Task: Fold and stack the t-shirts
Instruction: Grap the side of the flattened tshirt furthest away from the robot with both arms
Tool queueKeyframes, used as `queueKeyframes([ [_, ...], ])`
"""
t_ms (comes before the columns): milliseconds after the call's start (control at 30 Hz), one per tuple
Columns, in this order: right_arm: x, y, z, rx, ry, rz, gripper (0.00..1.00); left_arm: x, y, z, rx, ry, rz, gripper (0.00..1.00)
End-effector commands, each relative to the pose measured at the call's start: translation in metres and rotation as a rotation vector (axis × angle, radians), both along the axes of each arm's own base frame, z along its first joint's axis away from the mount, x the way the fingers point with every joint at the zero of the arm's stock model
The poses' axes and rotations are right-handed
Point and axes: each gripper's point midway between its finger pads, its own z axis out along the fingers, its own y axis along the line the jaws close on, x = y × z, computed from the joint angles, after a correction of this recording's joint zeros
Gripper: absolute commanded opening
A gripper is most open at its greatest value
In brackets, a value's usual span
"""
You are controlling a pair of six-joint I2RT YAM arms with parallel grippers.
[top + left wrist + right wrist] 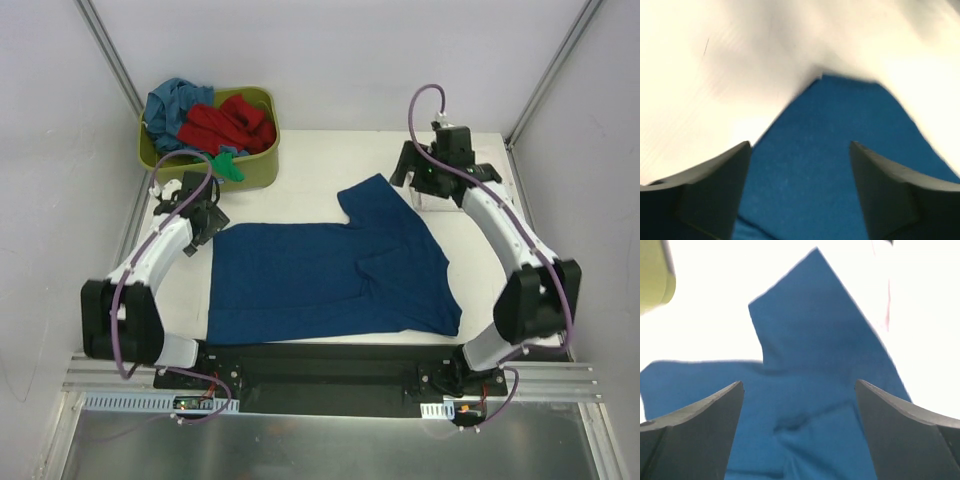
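Observation:
A dark navy blue t-shirt [330, 275] lies spread flat on the white table [300, 190], one sleeve pointing to the far right. No print shows on it. My left gripper [207, 228] is open, just above the shirt's far left corner. In the left wrist view, that corner [840, 115] lies ahead of the open fingers of the gripper [800, 143]. My right gripper [418, 185] is open and empty, above the table beside the far right sleeve. In the right wrist view, the sleeve [805, 330] lies ahead of the gripper [799, 382].
An olive-green tub [255, 170] stands at the far left and holds a red tee [225, 122], a teal tee [170, 100] and a green one [228, 165] hanging over its rim. The tub's corner shows in the right wrist view [655, 275]. White walls enclose the table.

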Motion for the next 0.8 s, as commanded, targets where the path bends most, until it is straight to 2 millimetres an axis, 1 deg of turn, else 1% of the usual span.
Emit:
queueKeyframes([
  [0,0.059,0.010,0.011,-0.043,-0.089,0.046,0.97,0.044,0.007,-0.007,-0.034,0.003,-0.022,0.71],
  [33,0.075,0.017,0.002,-0.041,-0.065,0.061,0.97,0.047,0.009,-0.012,-0.048,0.014,-0.016,0.68],
  [67,0.081,0.021,-0.003,-0.041,-0.053,0.076,0.97,0.050,0.010,-0.024,-0.050,0.045,-0.012,0.68],
  [100,0.089,0.024,-0.024,-0.045,-0.009,0.085,0.97,0.056,0.011,-0.025,-0.050,0.040,-0.007,0.67],
  [133,0.098,0.030,-0.018,-0.033,-0.026,0.105,0.97,0.057,0.013,-0.029,-0.051,0.048,0.004,0.66],
  [167,0.103,0.031,-0.022,-0.031,-0.021,0.107,0.97,0.059,0.014,-0.037,-0.053,0.064,0.009,0.64],
  [200,0.108,0.034,-0.035,-0.034,0.001,0.113,0.97,0.064,0.013,-0.039,-0.063,0.056,0.015,0.62],
  [233,0.113,0.035,-0.037,-0.039,-0.004,0.118,0.97,0.066,0.012,-0.043,-0.072,0.058,0.021,0.62],
  [267,0.121,0.036,-0.033,-0.042,-0.022,0.119,0.97,0.068,0.010,-0.051,-0.084,0.072,0.022,0.61],
  [300,0.127,0.036,-0.046,-0.050,-0.004,0.119,0.97,0.074,0.008,-0.053,-0.099,0.056,0.025,0.60],
  [333,0.130,0.038,-0.050,-0.048,0.001,0.121,0.97,0.076,0.005,-0.057,-0.112,0.062,0.022,0.58],
  [367,0.136,0.040,-0.045,-0.042,-0.015,0.126,0.97,0.076,0.004,-0.065,-0.116,0.079,0.026,0.56],
  [400,0.140,0.043,-0.057,-0.040,0.005,0.132,0.97,0.076,0.005,-0.068,-0.117,0.085,0.032,0.56],
  [433,0.144,0.045,-0.060,-0.035,0.009,0.138,0.97,0.077,0.005,-0.071,-0.116,0.090,0.037,0.55],
  [467,0.152,0.046,-0.054,-0.050,-0.018,0.159,0.97,0.075,0.005,-0.077,-0.118,0.105,0.044,0.54],
  [500,0.156,0.047,-0.069,-0.055,0.012,0.160,0.97,0.074,0.005,-0.080,-0.120,0.111,0.046,0.52],
  [567,0.164,0.050,-0.077,-0.054,0.022,0.164,0.97,0.072,0.003,-0.088,-0.131,0.132,0.040,0.50],
  [600,0.172,0.053,-0.084,-0.050,0.025,0.169,0.97,0.072,0.002,-0.090,-0.137,0.138,0.039,0.46],
  [633,0.176,0.054,-0.090,-0.054,0.027,0.167,0.97,0.071,0.000,-0.094,-0.143,0.147,0.037,0.44],
  [667,0.180,0.054,-0.107,-0.060,0.048,0.161,0.97,0.070,-0.002,-0.095,-0.155,0.149,0.033,0.42],
  [700,0.187,0.056,-0.103,-0.063,0.028,0.158,0.97,0.070,-0.003,-0.096,-0.159,0.153,0.031,0.35],
  [733,0.192,0.053,-0.106,-0.081,0.022,0.139,0.97,0.069,-0.004,-0.098,-0.163,0.157,0.026,0.31],
  [767,0.196,0.052,-0.120,-0.098,0.036,0.131,0.97,0.069,-0.005,-0.098,-0.169,0.159,0.021,0.28],
])
